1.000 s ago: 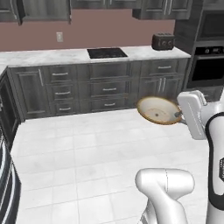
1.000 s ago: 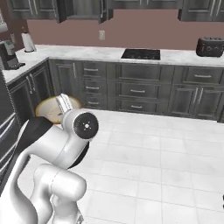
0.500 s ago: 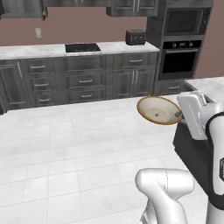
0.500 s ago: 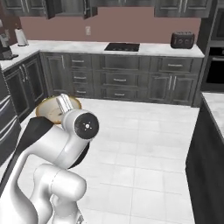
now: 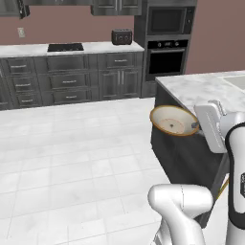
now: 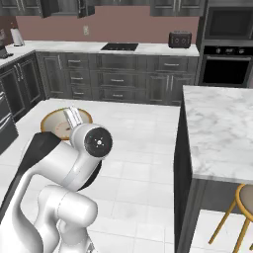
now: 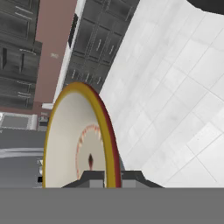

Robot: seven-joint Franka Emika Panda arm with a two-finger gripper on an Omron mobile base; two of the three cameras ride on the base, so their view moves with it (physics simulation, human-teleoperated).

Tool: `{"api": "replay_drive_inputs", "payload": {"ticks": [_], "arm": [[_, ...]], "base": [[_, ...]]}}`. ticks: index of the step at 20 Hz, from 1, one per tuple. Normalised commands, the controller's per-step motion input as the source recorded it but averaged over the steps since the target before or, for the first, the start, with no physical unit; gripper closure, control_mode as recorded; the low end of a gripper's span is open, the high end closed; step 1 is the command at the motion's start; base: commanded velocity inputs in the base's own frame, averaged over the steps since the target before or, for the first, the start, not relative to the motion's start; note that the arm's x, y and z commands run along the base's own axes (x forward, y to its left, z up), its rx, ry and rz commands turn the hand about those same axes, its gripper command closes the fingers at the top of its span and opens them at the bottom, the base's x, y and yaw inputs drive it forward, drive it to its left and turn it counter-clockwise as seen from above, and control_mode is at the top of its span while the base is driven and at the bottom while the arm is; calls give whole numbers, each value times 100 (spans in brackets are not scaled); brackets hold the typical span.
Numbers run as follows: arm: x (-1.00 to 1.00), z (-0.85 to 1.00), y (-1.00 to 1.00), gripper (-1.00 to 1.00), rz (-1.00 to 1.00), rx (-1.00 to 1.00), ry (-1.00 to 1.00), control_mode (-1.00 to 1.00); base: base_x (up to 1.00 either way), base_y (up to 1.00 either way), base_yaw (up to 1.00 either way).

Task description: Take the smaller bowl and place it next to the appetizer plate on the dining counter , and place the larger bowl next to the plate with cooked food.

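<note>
Above the white kitchen floor, beside the near corner of the dining desk (image 5: 191,88), the robot's jaws (image 7: 112,176) are clamped on the rim of the smaller bowl (image 5: 173,120), which hangs in the air clear of every surface. The cream, tan-rimmed bowl is held roughly level: in the left base view its speckled inside faces mostly upward, and in the hand view it stands nearly edge-on, with the rim running away from the fingertips. Being round, it has no long axis; its open face points mostly up.

By these pictures the job looks to be at an early carrying stage. The small bowl is lifted but not yet set down, and the bare marble of the desk seen in the right base view (image 6: 222,128) carries nothing in this stretch. Placing this bowl by the appetizer plate, then fetching and placing the larger bowl, both appear to be left.
</note>
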Motion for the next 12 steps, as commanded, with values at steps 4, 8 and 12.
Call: {"api": "replay_drive_inputs", "payload": {"ticks": [4, 8, 12], "arm": [[0, 0, 0, 100, 0, 0, 0, 100], [0, 0, 0, 100, 0, 0, 0, 100], [0, 0, 0, 100, 0, 0, 0, 100]], "base": [[-74, -100, 0], [-9, -100, 0], [3, -100, 0]]}}
